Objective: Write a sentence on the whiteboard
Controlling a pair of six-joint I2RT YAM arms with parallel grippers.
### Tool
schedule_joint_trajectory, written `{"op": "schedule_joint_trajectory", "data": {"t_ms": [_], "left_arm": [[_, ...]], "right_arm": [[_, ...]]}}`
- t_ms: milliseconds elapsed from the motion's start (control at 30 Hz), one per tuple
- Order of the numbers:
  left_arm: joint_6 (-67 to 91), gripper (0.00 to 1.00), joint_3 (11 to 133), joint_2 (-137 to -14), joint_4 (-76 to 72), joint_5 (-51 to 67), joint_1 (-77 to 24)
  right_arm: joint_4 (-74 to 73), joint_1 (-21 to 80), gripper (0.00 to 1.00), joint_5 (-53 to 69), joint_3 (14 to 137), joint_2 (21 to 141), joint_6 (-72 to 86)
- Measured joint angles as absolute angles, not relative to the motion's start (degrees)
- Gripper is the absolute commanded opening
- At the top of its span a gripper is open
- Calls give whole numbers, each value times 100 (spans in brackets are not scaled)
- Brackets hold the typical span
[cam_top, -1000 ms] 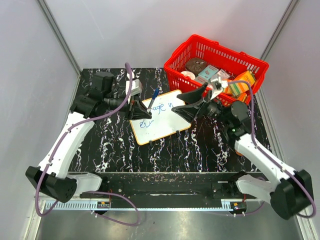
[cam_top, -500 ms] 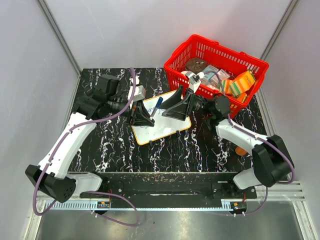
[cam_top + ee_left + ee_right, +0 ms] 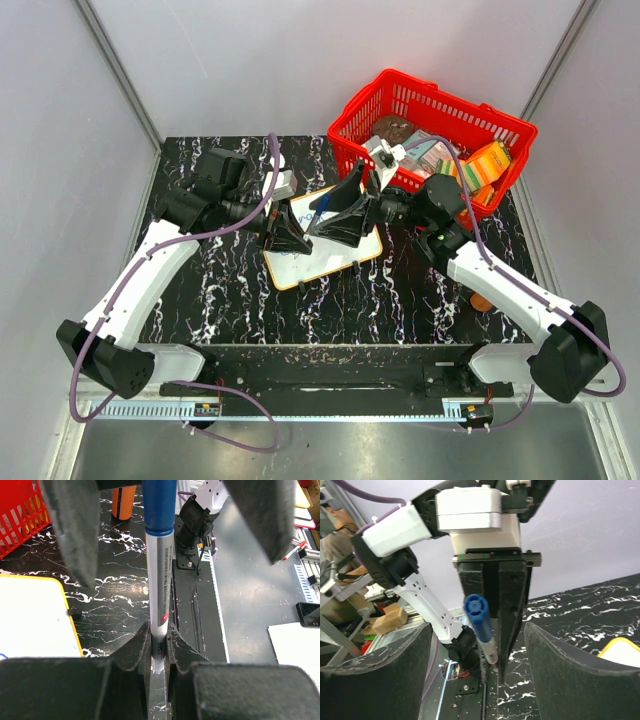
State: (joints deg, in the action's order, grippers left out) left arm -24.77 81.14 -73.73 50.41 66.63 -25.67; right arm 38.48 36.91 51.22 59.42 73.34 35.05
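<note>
The whiteboard (image 3: 322,262) lies flat on the black marbled table, its yellow rim showing at the near edge. My left gripper (image 3: 287,233) hangs over its left part, shut on a blue-capped marker (image 3: 160,580) whose cap (image 3: 478,613) points toward the right arm. My right gripper (image 3: 343,207) is open, one finger (image 3: 375,680) on each side of the cap with a gap on both sides and touching nothing. In the left wrist view the left gripper (image 3: 159,630) clamps the marker near its tail end. The two grippers hide the sentence in the top view.
A red basket (image 3: 350,135) full of packets stands at the back right, just behind the right gripper. A small orange object (image 3: 482,300) lies on the table beside the right forearm. Grey walls close in both sides.
My right gripper has swung left from beside the basket to straddle the marker's cap, its jaws narrowing slightly. The left gripper has shifted a little to the right, still holding the marker.
</note>
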Motion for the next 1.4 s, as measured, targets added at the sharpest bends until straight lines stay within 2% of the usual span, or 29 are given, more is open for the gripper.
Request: {"op": "schedule_joint_trajectory", "data": {"t_ms": [67, 100, 400, 433, 533, 633, 667, 700, 833, 867, 900, 933, 1000, 1167, 1367, 1400], "left_arm": [[-2477, 0, 8114, -7373, 5041, 6665, -2589], [-2477, 0, 8114, -7373, 5039, 6667, -2591], [-2475, 0, 8112, -7373, 5026, 6667, -2604], [-2475, 0, 8112, -7373, 5019, 6667, -2604], [-2473, 0, 8114, -7373, 5009, 6665, -2609], [-2447, 0, 8110, -7373, 5011, 6639, -2606], [-2440, 0, 8110, -7373, 5009, 6632, -2606], [-2434, 0, 8106, -7376, 5009, 6615, -2602], [-2283, 0, 8095, -7387, 5072, 6657, -2604], [-2257, 10, 8097, -7393, 5081, 6659, -2600], [-2244, 29, 8095, -7397, 5076, 6646, -2598], [-2228, 60, 8095, -7397, 5068, 6619, -2598], [-2248, 99, 8060, -7389, 4974, 6573, -2598], [-2021, 99, 7546, -7083, 4543, 6525, -2257], [-1177, 99, 6300, -6530, 3511, 6536, -499], [-1087, 96, 6195, -6608, 3430, 6517, -268]], "right_arm": [[3498, 3699, 71, 5059, 6051, 7356, 3267], [3354, 3704, 64, 5048, 6101, 7380, 3170], [2724, 3715, 56, 5054, 6189, 7520, 2862], [2714, 3717, 50, 5054, 6189, 7520, 2856], [2714, 3726, 44, 5070, 6189, 7520, 2842], [2718, 3752, 27, 5113, 6189, 7520, 2856], [2729, 3760, 4, 5131, 6189, 7520, 2840], [2746, 3776, 0, 5179, 6189, 7520, 2871], [2786, 3789, 0, 5199, 6189, 7548, 2735], [2788, 3789, 0, 5188, 6187, 7550, 2703], [2790, 3789, 0, 5177, 6180, 7550, 2683], [2801, 3789, 0, 5153, 6165, 7550, 2661], [2805, 3793, 0, 5022, 6106, 7526, 2635], [2670, 3793, 0, 4438, 5743, 7306, 2543], [2823, 3798, 0, 3181, 4810, 6716, 2318], [2902, 3798, 0, 3000, 4661, 6643, 2285]]}}
